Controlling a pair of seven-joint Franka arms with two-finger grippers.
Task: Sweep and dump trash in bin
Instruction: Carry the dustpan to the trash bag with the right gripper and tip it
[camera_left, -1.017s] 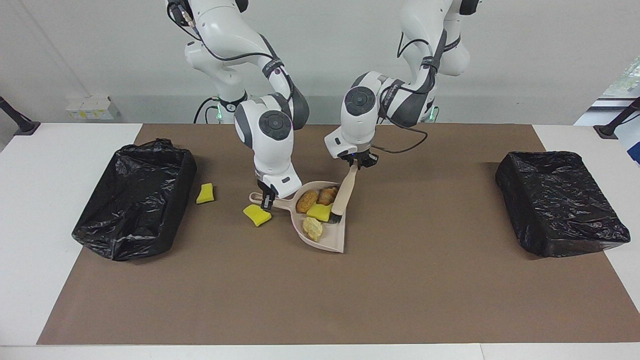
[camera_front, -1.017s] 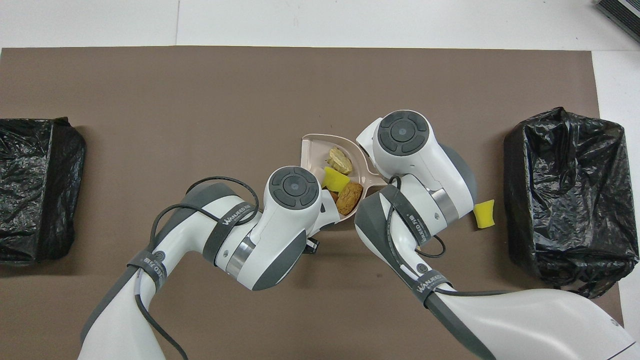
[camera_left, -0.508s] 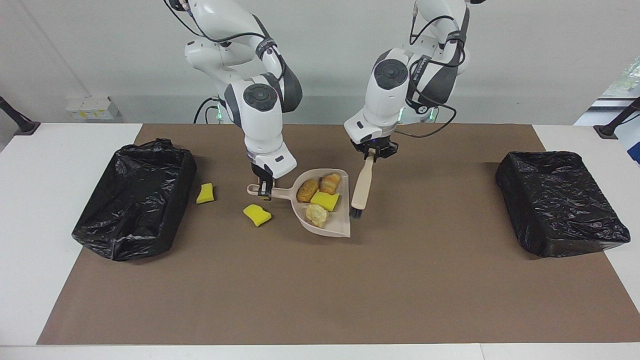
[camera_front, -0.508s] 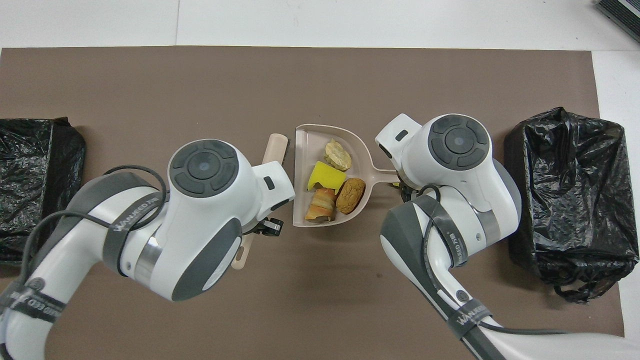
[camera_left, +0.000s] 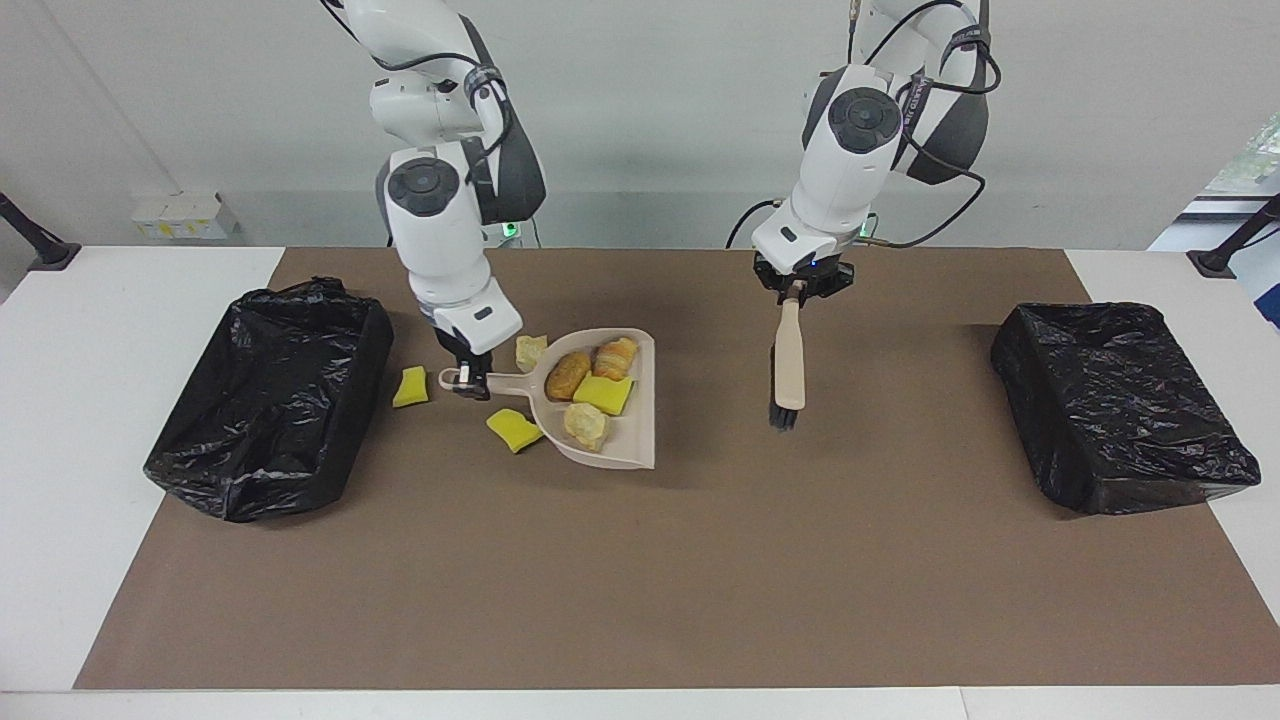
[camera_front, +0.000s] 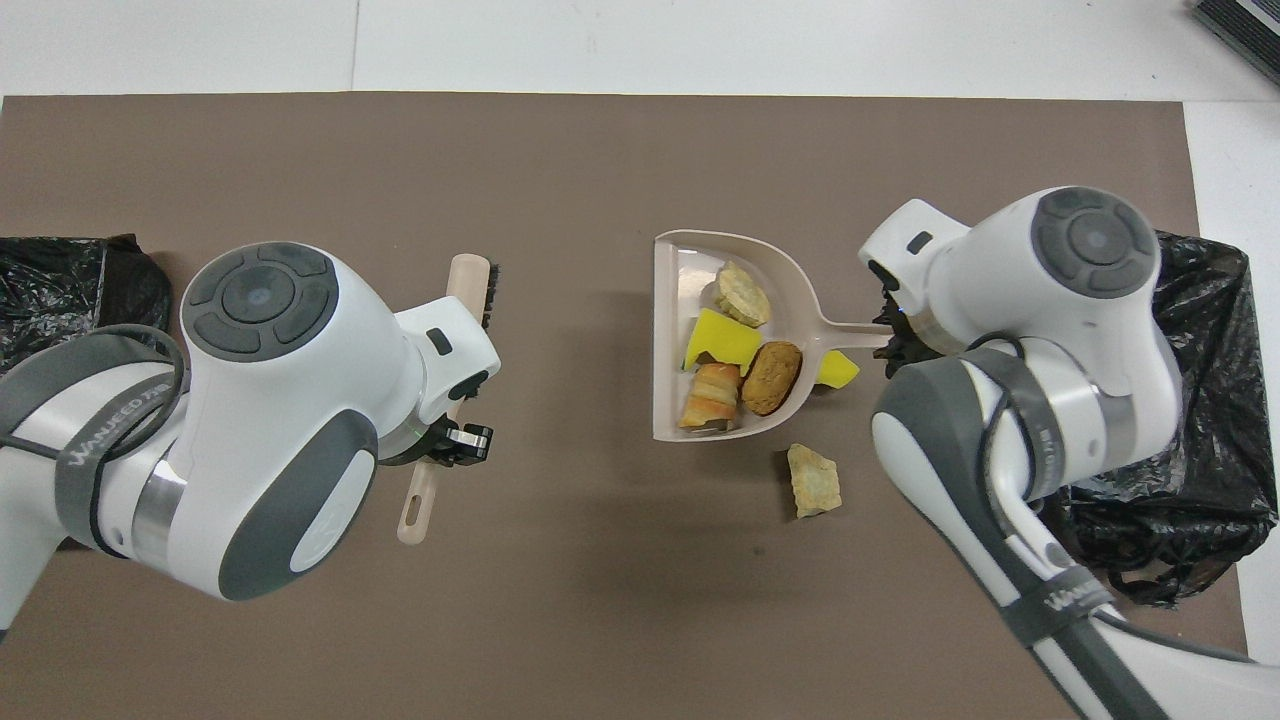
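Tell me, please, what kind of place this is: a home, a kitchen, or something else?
Most likely a robotics lab, not a home. Two robot arms stand at a white table under a brown mat, against a bare wall. The scraps, the dustpan and the two bag-lined bins look like a staged practice setup.

Seven trash scraps — three yellow, four tan — two bins, one dustpan, one brush.

- In the overhead view the right arm hides one yellow sponge piece entirely and covers part of the bin at its end.
- The other bin is cut off by the overhead view's edge.
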